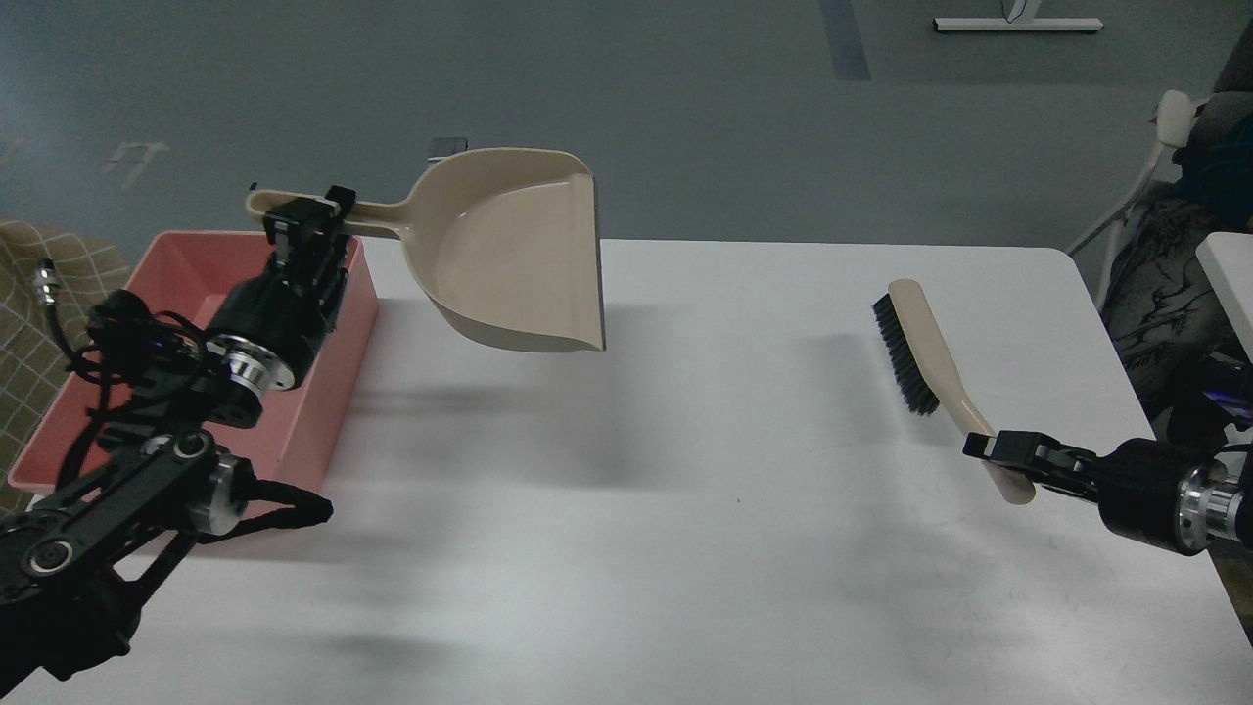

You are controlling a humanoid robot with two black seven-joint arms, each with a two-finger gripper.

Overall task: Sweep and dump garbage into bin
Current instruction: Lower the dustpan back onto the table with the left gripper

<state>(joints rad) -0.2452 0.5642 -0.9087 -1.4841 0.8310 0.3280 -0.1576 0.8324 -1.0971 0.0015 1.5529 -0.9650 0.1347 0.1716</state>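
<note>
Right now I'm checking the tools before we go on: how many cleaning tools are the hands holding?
2. The dustpan is lifted right of the bin, its handle in the left hand. The brush is in the right hand.

Left hand (311, 217) and right hand (998, 448) both raised, clamped shut.

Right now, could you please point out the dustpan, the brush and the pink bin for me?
dustpan (519, 255): head view, inner floor of the beige pan.
brush (903, 354): head view, black bristles near the head's middle.
pink bin (315, 406): head view, outer side of the right wall.
</note>
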